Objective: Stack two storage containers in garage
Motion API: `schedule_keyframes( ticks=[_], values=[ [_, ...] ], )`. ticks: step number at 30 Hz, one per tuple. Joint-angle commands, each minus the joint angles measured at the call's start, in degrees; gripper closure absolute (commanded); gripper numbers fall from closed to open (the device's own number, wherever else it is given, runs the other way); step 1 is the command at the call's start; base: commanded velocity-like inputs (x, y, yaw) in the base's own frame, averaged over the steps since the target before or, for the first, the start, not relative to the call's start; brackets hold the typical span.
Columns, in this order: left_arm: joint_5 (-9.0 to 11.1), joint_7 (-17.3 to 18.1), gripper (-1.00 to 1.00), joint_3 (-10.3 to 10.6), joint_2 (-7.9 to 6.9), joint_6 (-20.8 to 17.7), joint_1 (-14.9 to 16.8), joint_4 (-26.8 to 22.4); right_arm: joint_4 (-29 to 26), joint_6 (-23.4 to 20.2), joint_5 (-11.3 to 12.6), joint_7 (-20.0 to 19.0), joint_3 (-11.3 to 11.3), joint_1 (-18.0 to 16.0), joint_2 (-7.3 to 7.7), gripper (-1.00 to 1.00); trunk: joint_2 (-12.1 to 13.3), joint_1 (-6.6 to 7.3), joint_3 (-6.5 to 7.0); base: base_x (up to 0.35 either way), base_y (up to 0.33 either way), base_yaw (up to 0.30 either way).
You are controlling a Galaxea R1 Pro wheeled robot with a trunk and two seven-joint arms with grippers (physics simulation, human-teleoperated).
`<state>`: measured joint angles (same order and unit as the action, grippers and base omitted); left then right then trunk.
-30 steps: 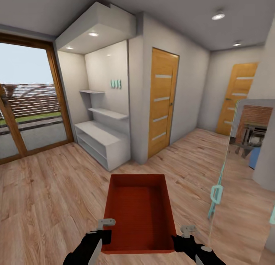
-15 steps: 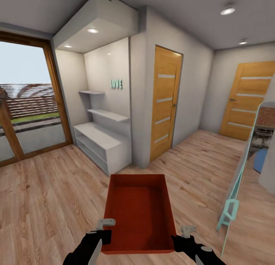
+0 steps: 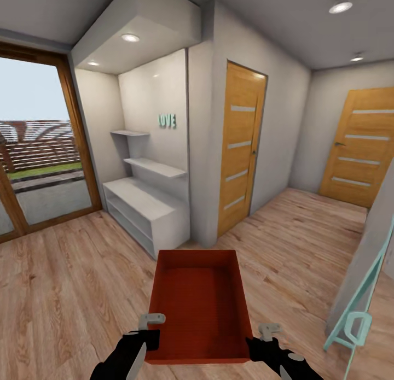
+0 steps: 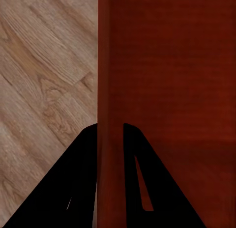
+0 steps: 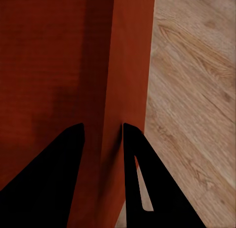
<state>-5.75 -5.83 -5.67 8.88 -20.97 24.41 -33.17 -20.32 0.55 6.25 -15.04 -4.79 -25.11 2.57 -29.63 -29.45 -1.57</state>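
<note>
Left claw (image 3: 146, 329) pinches the left wall and right claw (image 3: 265, 337) the right wall of the open red box (image 3: 198, 309), carried low over the wood floor (image 3: 65, 281) near the white shelves (image 3: 143, 205); probably light, stiff, thin-walled, and wrist views confirm fingers straddling each wall.

The floor (image 3: 65, 281) showed pale, matt wood planks with clear grain, the box (image 3: 198, 309) looked matt, red-stained wood, the doors (image 3: 241, 150) were warm varnished wood, and the shelf unit (image 3: 145, 205) was smooth white.
</note>
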Motion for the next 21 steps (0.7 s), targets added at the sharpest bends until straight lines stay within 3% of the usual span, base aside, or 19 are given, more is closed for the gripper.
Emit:
schedule_keyframes(
  ticks=[1, 15, 21],
  values=[
    [-1.9, -0.15, 1.0, -3.56, 0.09, -0.39, 0.06, -0.32, 0.02, 0.07, 0.7, -0.11, -0.22, -0.02, 0.07, 1.0, -0.11, -0.06, -0.11, 0.327, 0.032, 0.0],
    [-1.9, -0.15, 1.0, -3.59, 0.09, -0.39, 0.04, -0.32, 0.02, 0.07, 0.7, -0.16, -0.25, -0.02, 0.07, 1.0, -0.11, -0.06, -0.11, 0.327, 0.033, -0.003],
    [-1.9, -0.15, 1.0, -3.57, 0.09, -0.39, 0.05, -0.32, 0.02, 0.07, 0.7, -0.17, -0.3, -0.02, 0.07, 1.0, -0.11, -0.06, -0.11, 0.327, 0.022, -0.21]
  ],
)
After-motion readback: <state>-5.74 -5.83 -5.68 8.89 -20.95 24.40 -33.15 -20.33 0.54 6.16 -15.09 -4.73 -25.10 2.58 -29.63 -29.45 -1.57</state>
